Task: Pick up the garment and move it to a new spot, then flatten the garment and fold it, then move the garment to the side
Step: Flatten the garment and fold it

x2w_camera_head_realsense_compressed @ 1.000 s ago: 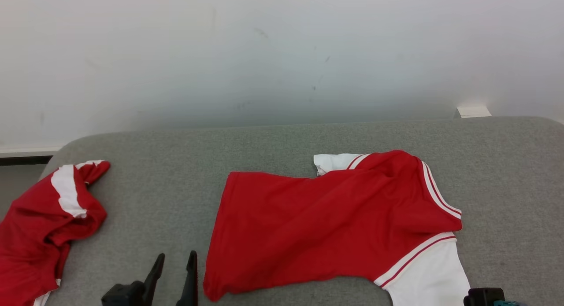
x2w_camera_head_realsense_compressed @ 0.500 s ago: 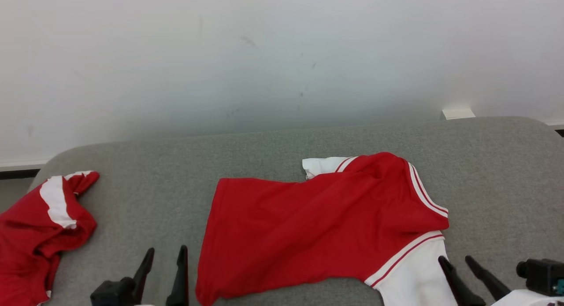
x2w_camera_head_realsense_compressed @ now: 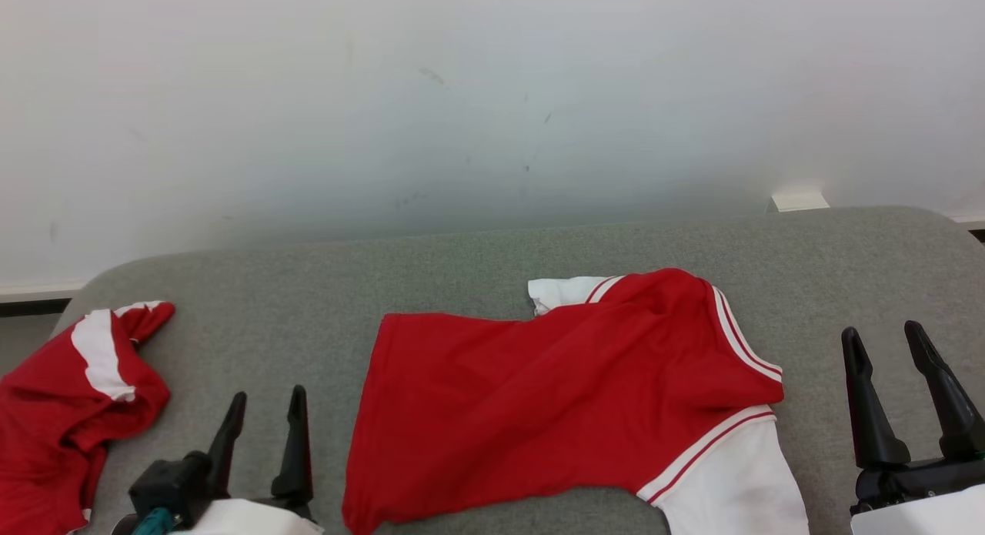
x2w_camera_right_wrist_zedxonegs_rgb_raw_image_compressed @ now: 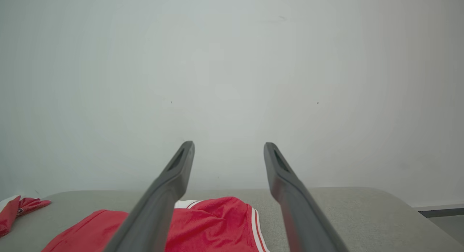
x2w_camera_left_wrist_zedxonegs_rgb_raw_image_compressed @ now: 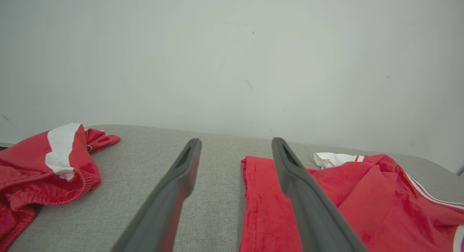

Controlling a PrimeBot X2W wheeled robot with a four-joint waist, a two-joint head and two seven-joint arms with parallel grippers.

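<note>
Two empty tools, left tool (x2w_camera_head_realsense_compressed: 268,392) and right tool (x2w_camera_head_realsense_compressed: 881,331), jaws spread, flank the red garment (x2w_camera_head_realsense_compressed: 554,396)

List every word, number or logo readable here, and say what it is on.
None can be read.
The shirt shows red and white cloth, no print.
A dark mark on the other garment is too small to read.

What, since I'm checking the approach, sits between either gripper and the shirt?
Nothing visible. Only bare pad lies between the open left gripper and the shirt, and between the open right gripper and its white sleeve. Another red garment lies far left.
</note>
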